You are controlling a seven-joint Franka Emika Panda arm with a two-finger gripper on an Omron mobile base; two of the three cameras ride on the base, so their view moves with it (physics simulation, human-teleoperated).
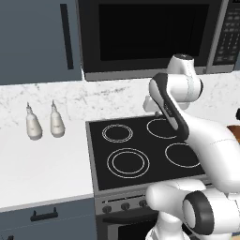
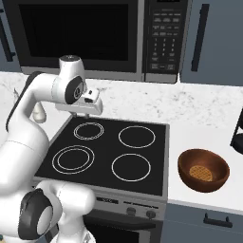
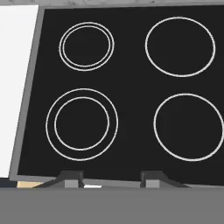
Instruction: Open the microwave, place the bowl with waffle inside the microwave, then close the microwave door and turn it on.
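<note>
The microwave [image 2: 80, 33] hangs above the stove with the microwave door [image 1: 150, 35] shut, its dark glass facing me, and the button panel [image 2: 163, 40] on its right side. The reddish-brown wooden bowl [image 2: 203, 170] stands on the white counter right of the stove, with a round waffle [image 2: 199, 172] lying in it. My gripper [image 3: 111, 179] hovers over the black stovetop's front middle part, pointing down. Its two fingertips [image 3: 70, 177] stand apart with nothing between them. It is well left of the bowl and below the microwave.
The four-ring stovetop [image 1: 140, 150] lies under the hand. Two pale bottles [image 1: 33, 123] [image 1: 57, 121] stand on the left counter [image 1: 42, 168]. A dark object [image 2: 237, 133] sits at the right edge behind the bowl. Grey-blue cabinets flank the microwave.
</note>
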